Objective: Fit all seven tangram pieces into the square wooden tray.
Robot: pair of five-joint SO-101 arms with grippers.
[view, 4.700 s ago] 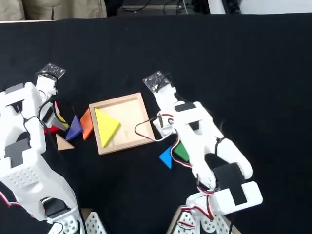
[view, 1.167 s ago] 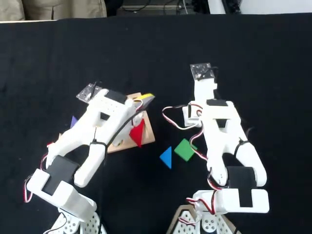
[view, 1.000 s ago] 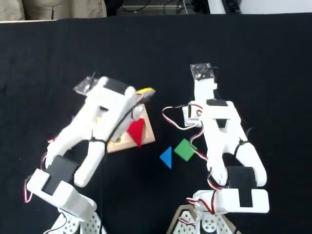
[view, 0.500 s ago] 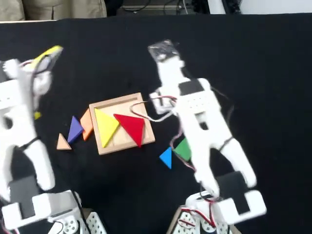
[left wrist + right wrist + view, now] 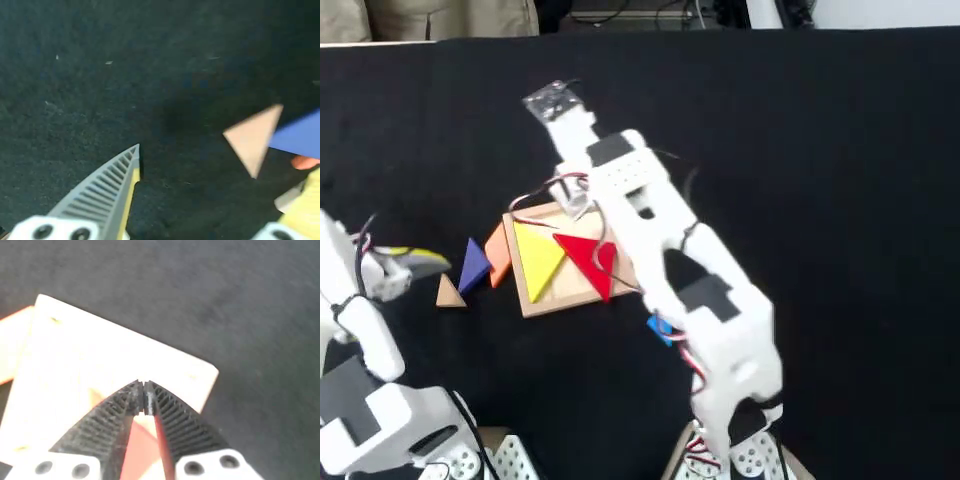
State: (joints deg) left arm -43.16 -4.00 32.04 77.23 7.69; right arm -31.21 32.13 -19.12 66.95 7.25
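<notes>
The square wooden tray [image 5: 560,303] sits on the black worktop [image 5: 820,150] holding two pieces: the yellow triangle [image 5: 538,258] and the red triangle [image 5: 588,262], whose lower corner seems to ride on the rim. Five are likely left. The orange piece [image 5: 497,253], violet triangle [image 5: 473,266] and tan triangle [image 5: 448,292] lie beside the tray, a blue piece [image 5: 658,326] on its other side. The right tool [image 5: 144,390] hangs over the tray, pressed together on nothing. The left tool [image 5: 220,175] is spread near the tan triangle.
</notes>
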